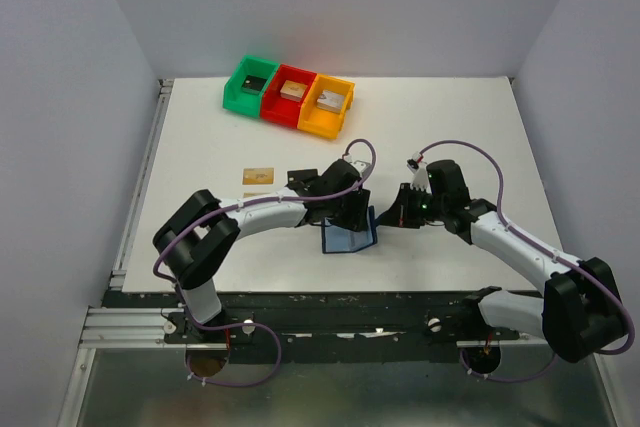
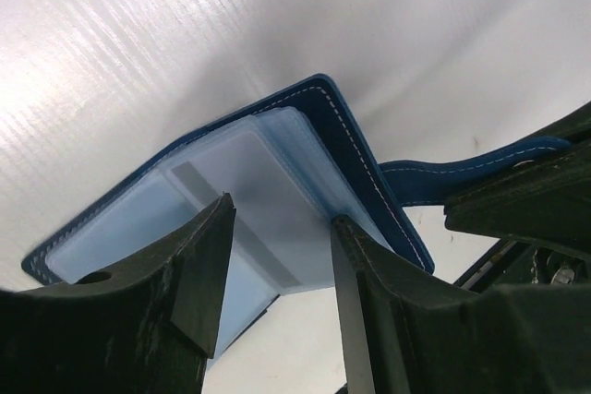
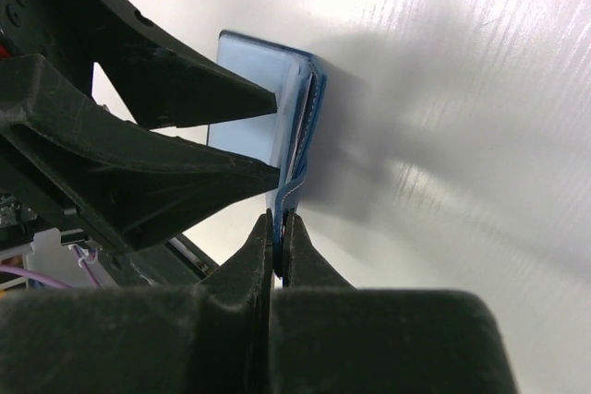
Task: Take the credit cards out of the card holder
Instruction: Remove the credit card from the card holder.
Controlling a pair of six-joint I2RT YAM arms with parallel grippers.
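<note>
The card holder [image 1: 347, 237], a navy-blue wallet with light blue pockets, stands open on the table between the arms. My right gripper [image 3: 279, 219] is shut on its snap tab [image 2: 462, 173], at the right of the card holder [image 2: 346, 131] in the left wrist view. The left gripper [image 2: 282, 214] is open, its fingertips [image 3: 268, 101] against the pale pocket leaf [image 3: 245, 89]. A pale credit card with a grey stripe [image 2: 240, 186] shows through that pocket. Two tan-gold cards and a black card [image 1: 300, 176] lie on the table left of the left gripper [image 1: 352, 217].
Green [image 1: 250, 84], red [image 1: 290, 95] and orange [image 1: 328, 105] bins stand in a row at the back, each holding a small block. The right gripper [image 1: 397, 217] sits just right of the wallet. A metal rail runs along the table's left edge [image 1: 140, 177].
</note>
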